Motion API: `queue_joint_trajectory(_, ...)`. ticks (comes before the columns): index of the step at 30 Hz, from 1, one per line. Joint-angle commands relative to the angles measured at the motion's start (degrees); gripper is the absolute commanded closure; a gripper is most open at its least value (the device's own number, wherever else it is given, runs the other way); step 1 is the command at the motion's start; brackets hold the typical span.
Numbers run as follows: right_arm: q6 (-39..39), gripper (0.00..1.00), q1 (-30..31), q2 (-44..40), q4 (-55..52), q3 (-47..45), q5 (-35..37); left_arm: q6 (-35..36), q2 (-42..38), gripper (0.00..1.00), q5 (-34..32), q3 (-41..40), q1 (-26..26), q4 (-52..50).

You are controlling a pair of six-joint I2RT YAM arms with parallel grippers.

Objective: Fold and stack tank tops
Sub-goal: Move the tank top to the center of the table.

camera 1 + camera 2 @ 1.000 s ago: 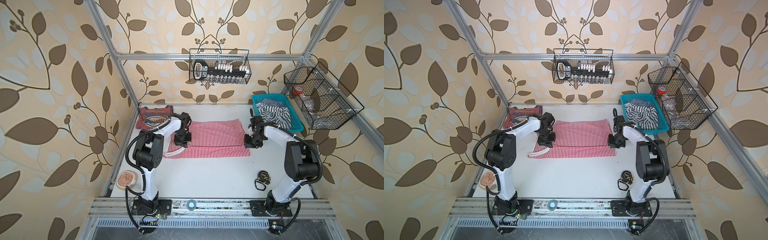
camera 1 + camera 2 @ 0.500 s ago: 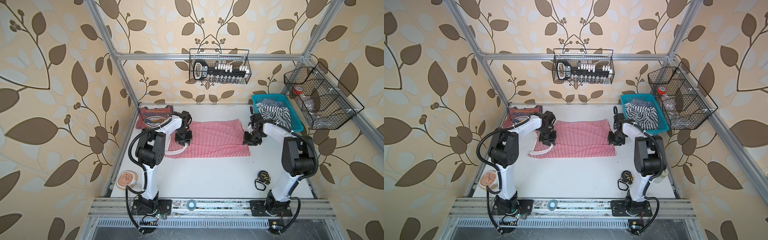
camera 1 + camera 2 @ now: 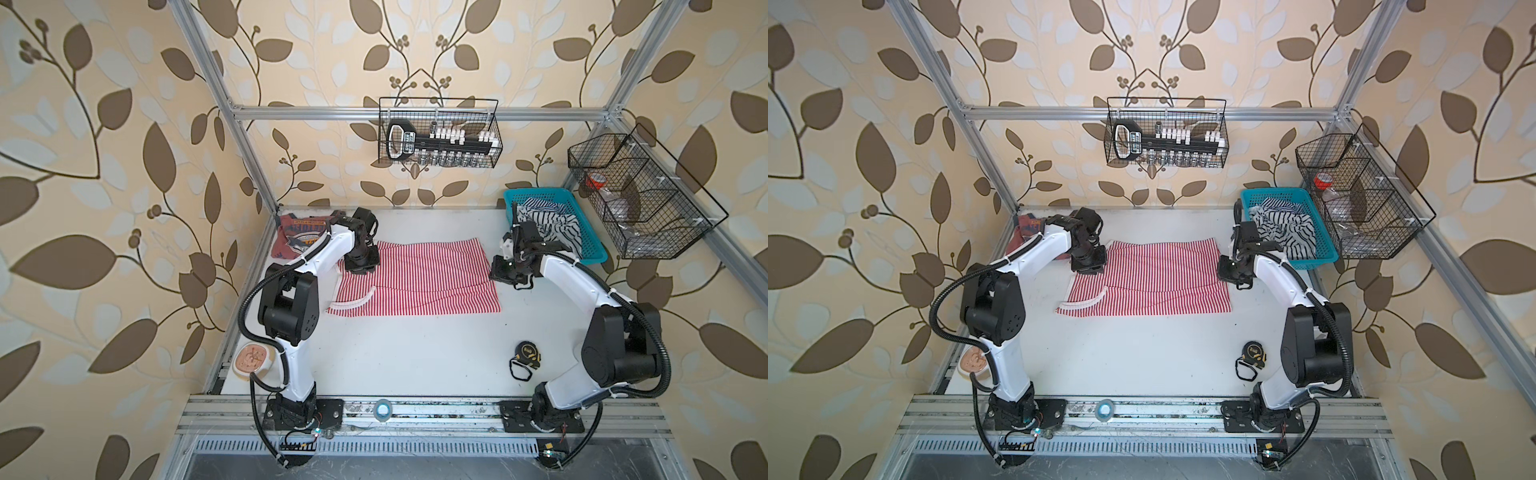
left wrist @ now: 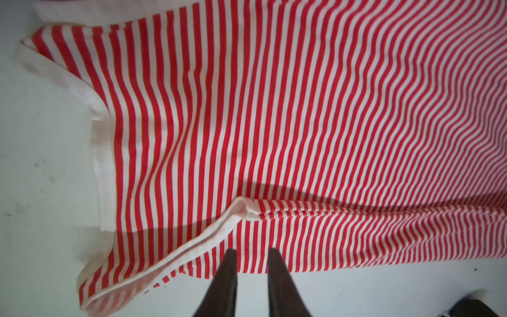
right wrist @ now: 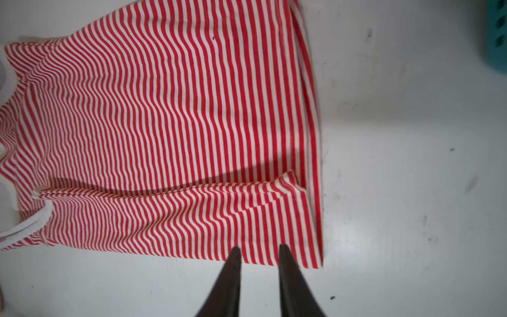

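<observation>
While the striped top (image 3: 415, 278) lies flat across the table's (image 3: 415, 353) back middle, its front long side is already turned in — the lengthwise fold seems in hand. Left gripper (image 4: 251, 254) and right gripper (image 5: 259, 251) stand over that folded edge's two ends, jaws barely apart, gripping nothing. Red top (image 3: 303, 241) sits in the back left corner. Next, likely: pinch the back edge at both ends, fold it over.

Both top views look down on the table (image 3: 415, 353); both wrist cameras closely face the striped tank top (image 4: 301, 109).
</observation>
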Motion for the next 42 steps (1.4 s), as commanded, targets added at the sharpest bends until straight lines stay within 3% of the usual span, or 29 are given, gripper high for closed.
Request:
queue_joint_trajectory(1, 1.07, 0.93, 2.36, 2.97, 2.84, -3.92, -3.95, -1.67, -2.55, 0.91, 5.73, -5.35, -0.63, 3.52)
queue_joint_trajectory(7, 2.06, 0.94, 4.48, 7.23, 6.70, -6.90, -2.62, -2.27, -1.80, 0.97, 7.79, -11.35, -0.63, 7.33)
queue_joint_trajectory(16, 1.84, 0.87, 4.70, 7.98, 7.09, -12.45, 0.15, -1.86, 2.45, 0.99, 4.23, -16.11, -0.55, 7.93)
queue_joint_trajectory(33, 5.83, 0.84, 6.88, -4.16, 1.32, -23.95, 4.79, -6.04, -5.68, 0.99, 4.82, -29.92, -0.71, 8.21)
queue_joint_trajectory(37, 6.33, 0.83, 6.81, -6.74, 1.02, -23.91, 3.51, -6.57, -9.21, 0.88, 4.44, -28.89, -0.74, 6.60)
queue_joint_trajectory(42, 6.97, 0.79, 6.29, -10.54, 2.06, -17.75, -1.05, -4.60, -11.11, 0.71, 2.71, -17.92, -0.65, 2.24)
